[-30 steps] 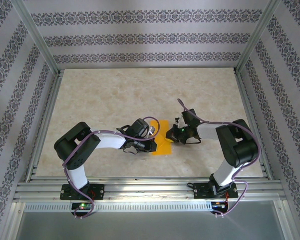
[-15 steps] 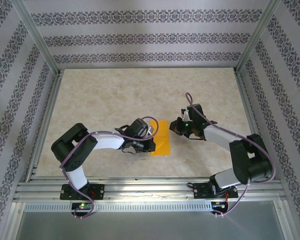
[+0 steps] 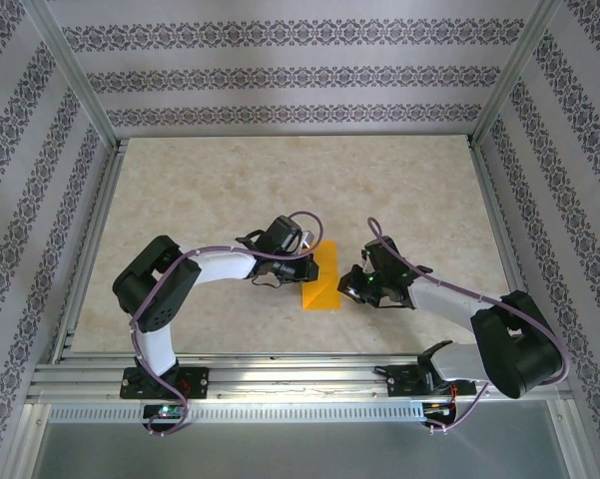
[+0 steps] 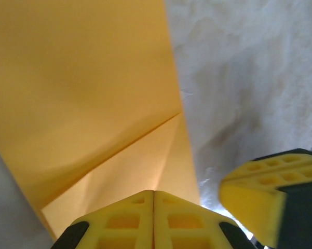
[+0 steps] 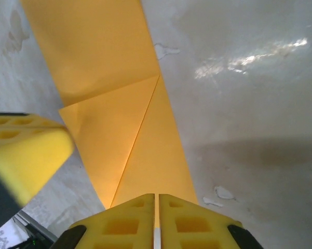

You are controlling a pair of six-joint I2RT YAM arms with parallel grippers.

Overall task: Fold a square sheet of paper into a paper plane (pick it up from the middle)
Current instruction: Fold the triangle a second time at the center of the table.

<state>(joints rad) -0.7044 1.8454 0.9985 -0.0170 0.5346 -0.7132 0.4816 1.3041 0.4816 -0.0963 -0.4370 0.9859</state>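
one square sheet of paper (image 3: pixel 322 281), folded into narrow orange strip, flat on table (image 3: pixel 210 180). long axis runs away from arm bases, almost straight; can't tell which end is nose. two grippers: left gripper (image 4: pixel 153 199) at strip's left edge, jaws pressed together; right gripper (image 5: pixel 157 202) at right edge, jaws a hairline apart.

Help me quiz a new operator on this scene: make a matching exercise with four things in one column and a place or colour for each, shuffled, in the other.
Column one
1. square sheet of paper
2. left arm's fingers
3. right arm's fingers
4. table

Column two
A. beige, marbled
B. on the paper's right side, seen from above
C. orange, with a diagonal fold
D. on the paper's left side, seen from above

Pairs: 1-C, 2-D, 3-B, 4-A
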